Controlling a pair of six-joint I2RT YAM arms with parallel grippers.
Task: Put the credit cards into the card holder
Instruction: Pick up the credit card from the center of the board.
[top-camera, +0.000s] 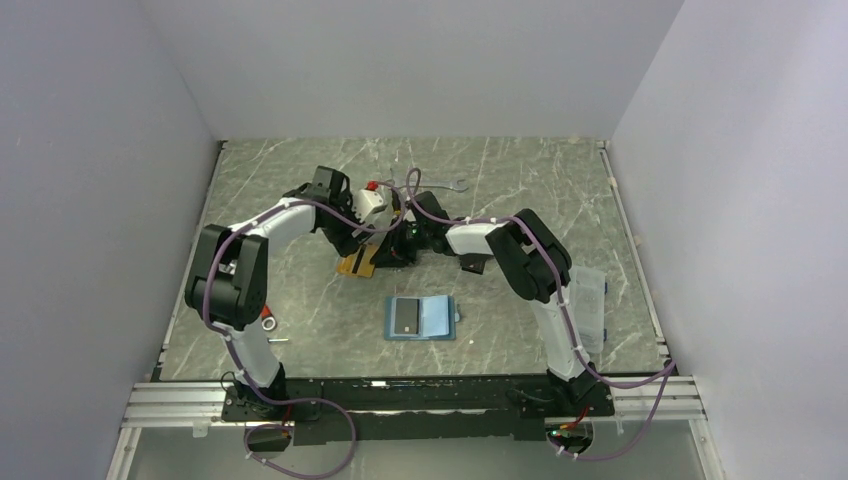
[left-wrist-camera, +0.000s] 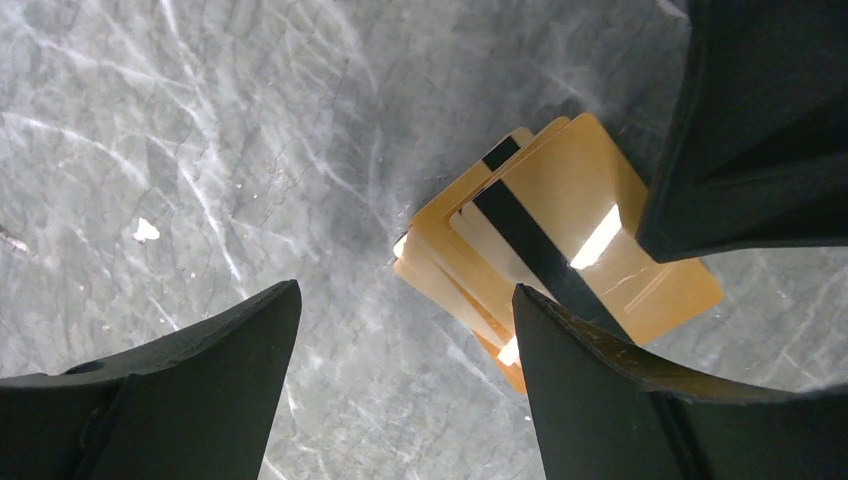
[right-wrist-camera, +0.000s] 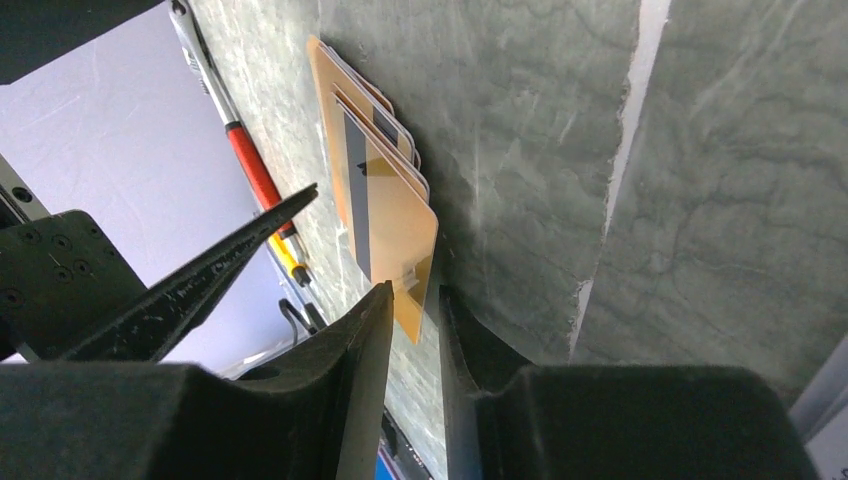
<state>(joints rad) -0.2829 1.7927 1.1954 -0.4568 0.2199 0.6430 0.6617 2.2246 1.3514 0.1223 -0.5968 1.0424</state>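
The left hand (left-wrist-camera: 400, 300) hangs released, jaws wide, over bare surface (left-wrist-camera: 200, 150) just left of the cards (left-wrist-camera: 560, 210) — a fanned orange-gold stack lying flat mid-surface, black stripe up. They look light, stiff and slick, and too thin to pinch from above. The stepped edges of the fan give the only lips, so a corner or short edge is the place to take one, and a hard nip may skate it off its neighbours. The right hand (right-wrist-camera: 415, 300) sets its jaws close about a corner of the top card (right-wrist-camera: 385, 215); whether they bite I cannot tell. A red-handled tool (right-wrist-camera: 255, 165) lies beyond the stack, and both hands crowd it. Rightward, nearer the arms, the holder (top-camera: 438, 316) lies open with a dark card (top-camera: 405, 316) on its left half — open surface between.
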